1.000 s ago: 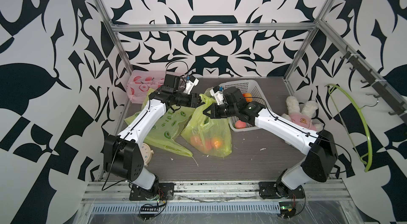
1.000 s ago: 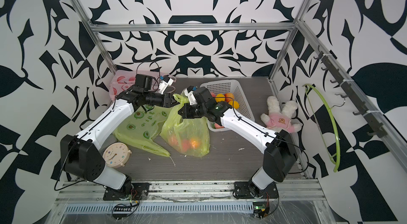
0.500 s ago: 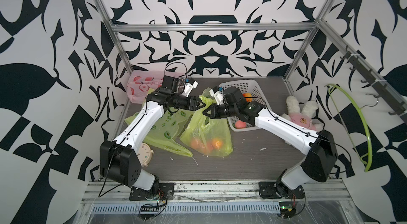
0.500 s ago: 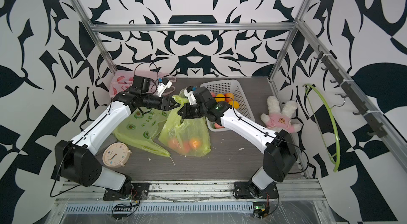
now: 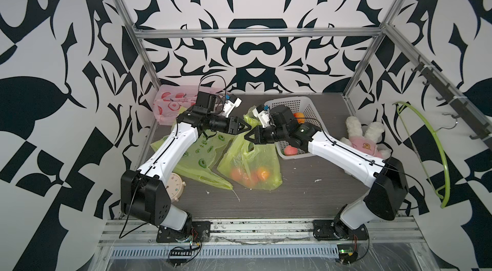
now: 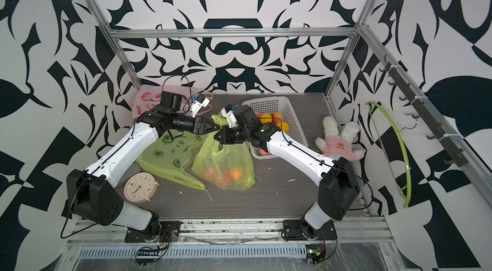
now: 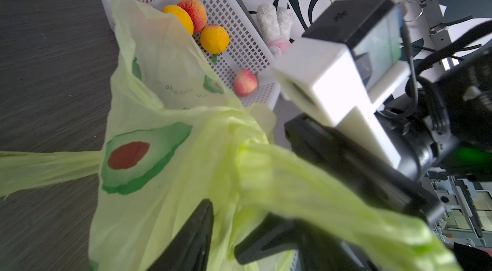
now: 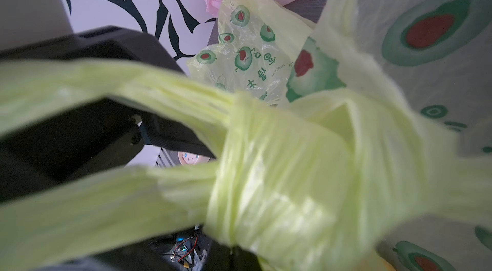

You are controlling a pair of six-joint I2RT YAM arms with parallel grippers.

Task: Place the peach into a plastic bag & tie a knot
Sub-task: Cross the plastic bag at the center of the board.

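Top views: the bag (image 5: pixel 250 160) stands at the middle of the table (image 5: pixel 306 189). Its body rests on the surface and its neck is drawn up to the two grippers. Peaches (image 5: pixel 237 173) lie in the bottom of the bag and show through the film as orange-red shapes. Their number cannot be told. More fruit lies in the basket (image 5: pixel 290 100) behind the right arm.

Left gripper (image 5: pixel 244 126): it points at the right gripper (image 5: pixel 248 136), almost tip to tip, just above the bag neck. In the left wrist view its fingers (image 7: pixel 197 229) stand about half apart. Bag film is bunched in the gap and a handle strip crosses over them. Whether either finger presses the film cannot be told.

Right gripper: its jaws are fully closed on the bag neck. In both top views the film hangs from its tip. In the right wrist view its fingers are hidden behind film. A knot (image 8: pixel 279 163) in the handles sits close to the lens, and two strips run from it toward the black body of the left gripper.

Other items:
- A spare bag (image 5: pixel 202 155) lies flat beside the bag, partly under the left arm.
- A pink bag (image 5: pixel 170 102) lies in the back corner on the left side.
- A clock (image 6: pixel 138 187) lies near the left arm's base.
- A plush toy (image 5: pixel 364 139) lies just beside the basket.
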